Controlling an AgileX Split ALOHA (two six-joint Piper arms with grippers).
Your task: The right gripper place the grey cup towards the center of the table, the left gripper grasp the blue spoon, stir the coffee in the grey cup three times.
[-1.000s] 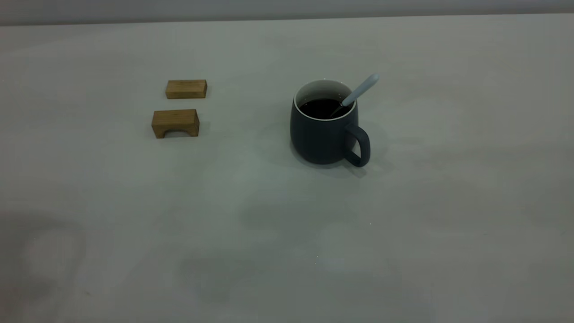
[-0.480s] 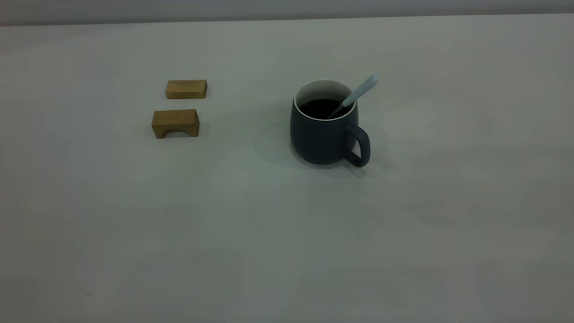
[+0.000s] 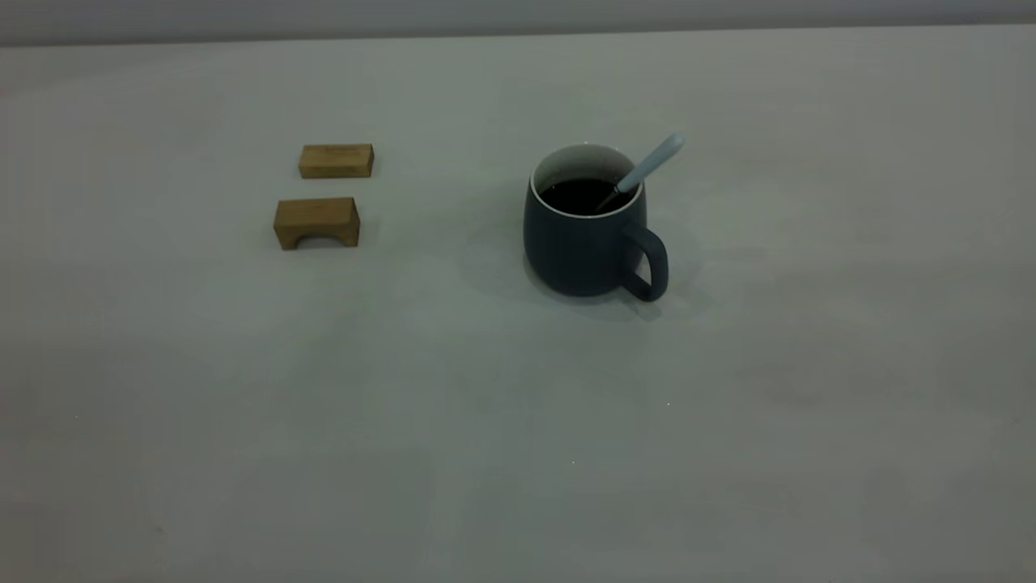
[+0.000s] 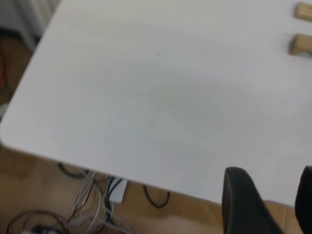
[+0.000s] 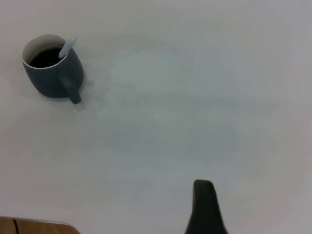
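Exterior view: grey cup [image 3: 584,243] upright right of frame centre on the tabletop [image 3: 486,421], handle toward lower right, coffee [image 3: 579,195] inside. Blue spoon [image 3: 650,164] leaning in the cup against the rim, handle rising to upper right. Two wooden blocks [image 3: 317,221] at left, well apart from the cup. No arm in frame.

Left wrist view: left hand [image 4: 270,204] at lower right over the tabletop edge, fingers spread, released, holding nothing; cables [image 4: 92,207] on the floor below.

Right wrist view: cup with spoon at upper left; right hand [image 5: 207,207] at bottom, one finger visible, state impossible to tell.
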